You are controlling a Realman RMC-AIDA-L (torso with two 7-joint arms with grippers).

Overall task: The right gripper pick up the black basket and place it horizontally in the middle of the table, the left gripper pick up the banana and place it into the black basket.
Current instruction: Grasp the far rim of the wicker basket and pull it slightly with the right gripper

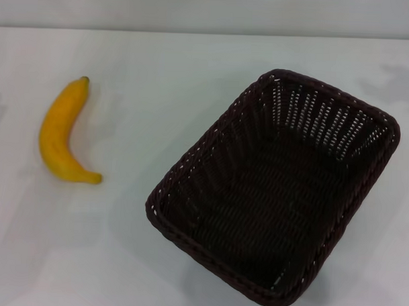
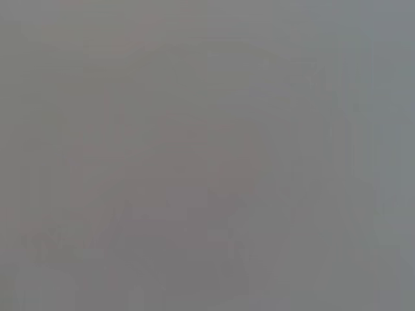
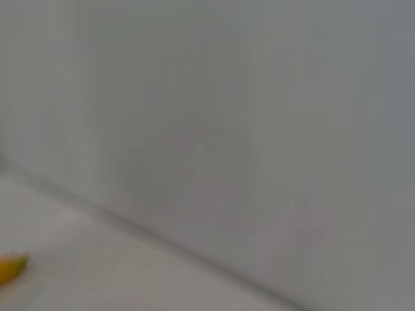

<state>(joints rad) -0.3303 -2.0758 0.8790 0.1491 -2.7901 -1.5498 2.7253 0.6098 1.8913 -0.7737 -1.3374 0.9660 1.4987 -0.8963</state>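
No text, label, brand, no. or sign can be read in any view. The black basket point(image 1: 274, 189), the banana point(image 1: 61, 131) and the desk point(image 1: 160, 77) carry no writing. The left wrist view shows only plain grey, the right one also some of the desk and banana, w/o markings.

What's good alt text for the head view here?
An empty black basket sits skewed on the right of the white table. A yellow banana lies apart from it on the left, dark stem tip pointing away from the robot. Only the black tip of a gripper is in view, at the top right corner.
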